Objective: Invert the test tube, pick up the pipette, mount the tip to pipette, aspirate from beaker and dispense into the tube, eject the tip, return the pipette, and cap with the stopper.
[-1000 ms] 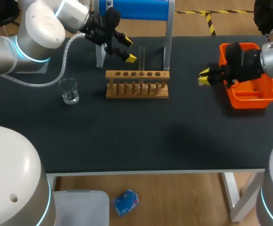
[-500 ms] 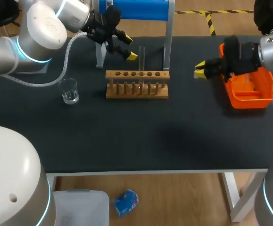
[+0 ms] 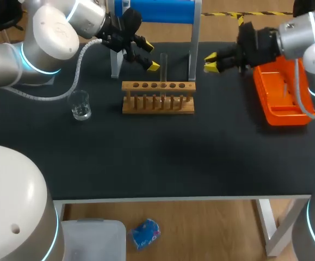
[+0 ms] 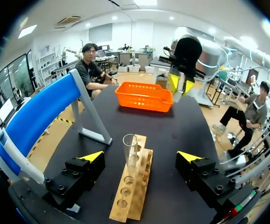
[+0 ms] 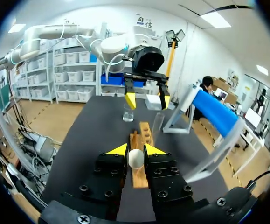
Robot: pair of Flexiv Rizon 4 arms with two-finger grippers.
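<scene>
The left tool [image 3: 150,57], upper centre, stands wide open facing the upright test tube [image 3: 163,64] in the rack [image 3: 158,104]. The right tool [image 3: 212,61], upper right, grips a white stopper [image 5: 135,158] between its fingers.

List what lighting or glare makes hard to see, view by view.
Head view: the clear test tube is faint against the black table; the beaker shows by its glints. Left wrist view: the tube's rim catches light. Right wrist view: the white stopper stands out plainly.

Blue stand [image 3: 156,11] cropped; stopper [image 5: 135,159] half-hidden in right end effector [image 5: 136,150].
</scene>
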